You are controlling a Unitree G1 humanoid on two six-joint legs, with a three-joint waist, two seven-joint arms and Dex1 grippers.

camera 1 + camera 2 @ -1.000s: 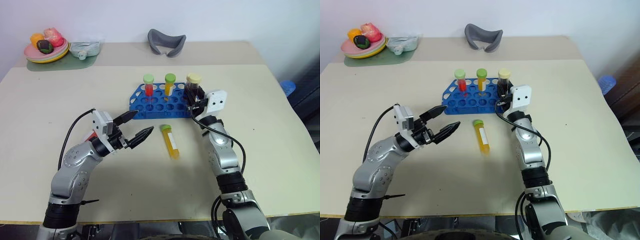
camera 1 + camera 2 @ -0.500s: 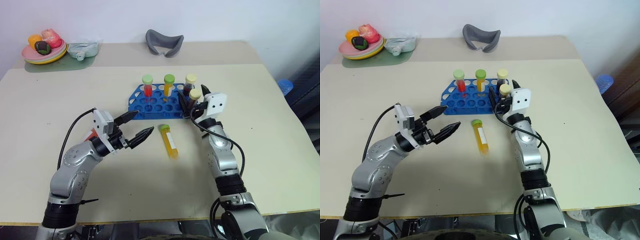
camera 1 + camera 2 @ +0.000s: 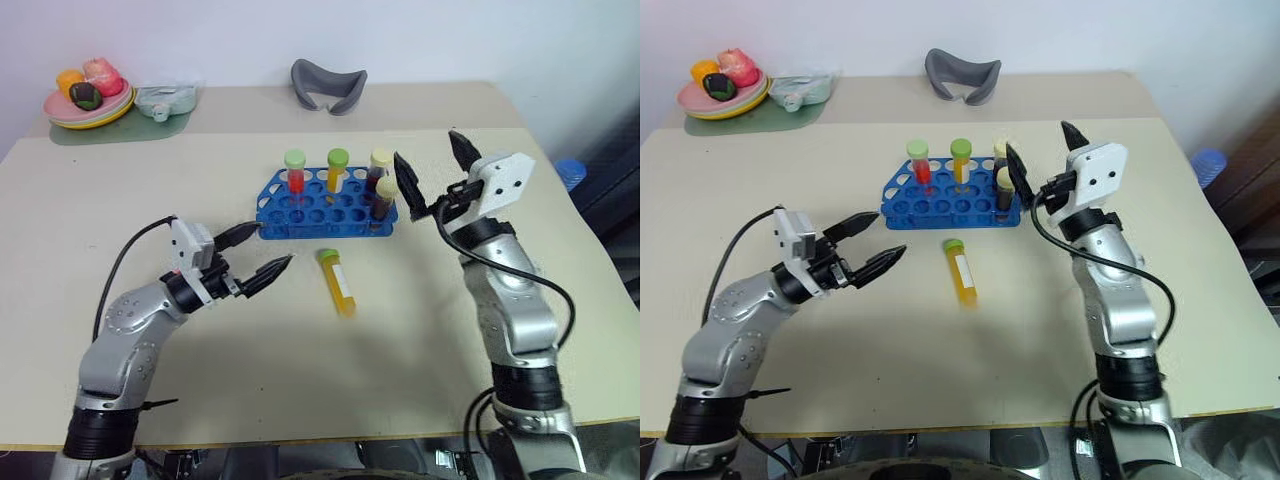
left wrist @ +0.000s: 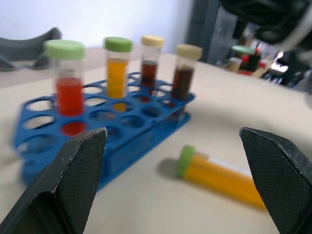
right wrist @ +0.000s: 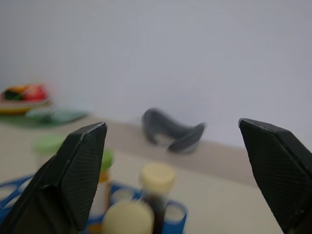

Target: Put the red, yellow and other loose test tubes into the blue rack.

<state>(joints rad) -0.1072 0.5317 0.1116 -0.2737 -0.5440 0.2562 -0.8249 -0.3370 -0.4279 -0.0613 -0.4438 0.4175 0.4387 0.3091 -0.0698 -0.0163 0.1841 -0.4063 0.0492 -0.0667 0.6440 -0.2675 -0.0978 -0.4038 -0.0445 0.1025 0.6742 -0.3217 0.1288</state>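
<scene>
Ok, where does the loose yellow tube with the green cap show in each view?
Left eye view: loose yellow tube lying on the table, just in front of the blue rack.
Right eye view: same spot, centre.
Left wrist view: lower right, between the end effector fingers.
Right wrist view: not in it.
Shared landmark: the blue rack.

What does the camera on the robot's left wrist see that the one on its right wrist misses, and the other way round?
Left wrist view alone: the loose yellow tube lying on the table beside the blue rack, and the red tube standing in it. Right wrist view alone: the plate of food far off. Both share: the rack with the cream-capped dark tubes, framed by each open gripper's own black fingers.
</scene>
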